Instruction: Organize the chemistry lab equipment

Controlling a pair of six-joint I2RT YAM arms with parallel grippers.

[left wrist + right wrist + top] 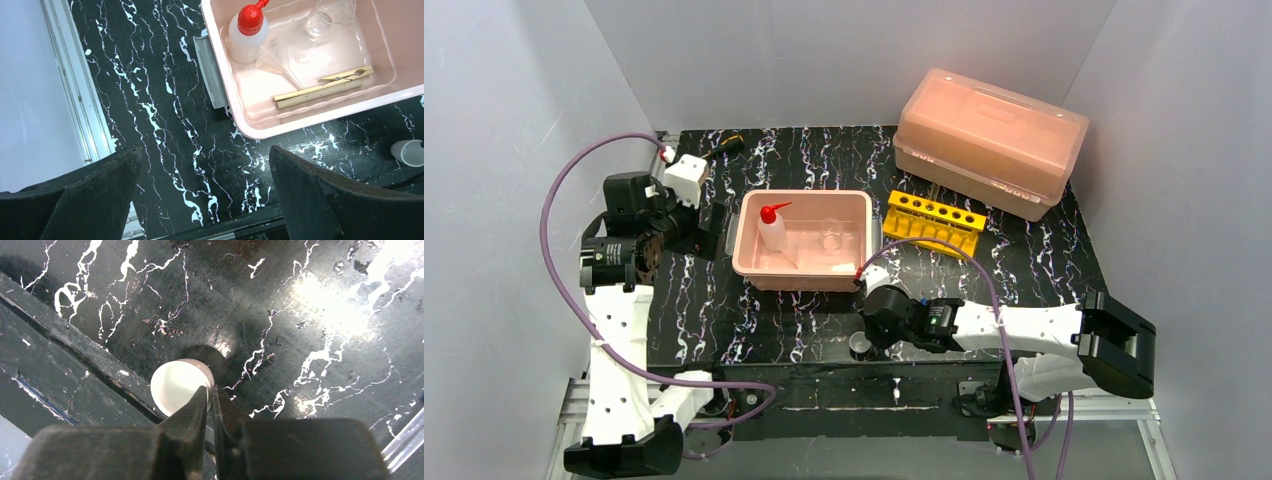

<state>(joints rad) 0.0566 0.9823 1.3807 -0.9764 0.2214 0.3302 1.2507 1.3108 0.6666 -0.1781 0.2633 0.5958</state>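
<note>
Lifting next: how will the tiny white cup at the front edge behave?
The tiny white cup looks thin-walled and empty, so probably very light. With the fingers pinching one side of its rim, it may tilt or slip. Round, so it might roll.

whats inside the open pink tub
A white squeeze bottle with red nozzle, a clear glass beaker and wooden clamps. Other clear glass pieces blur together; nothing seems covered.

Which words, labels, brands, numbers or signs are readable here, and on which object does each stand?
None can be read. The squeeze bottle, pink lidded box, yellow rack and tiny white cup show no print; any marks on the glass beaker are too faint to tell.
</note>
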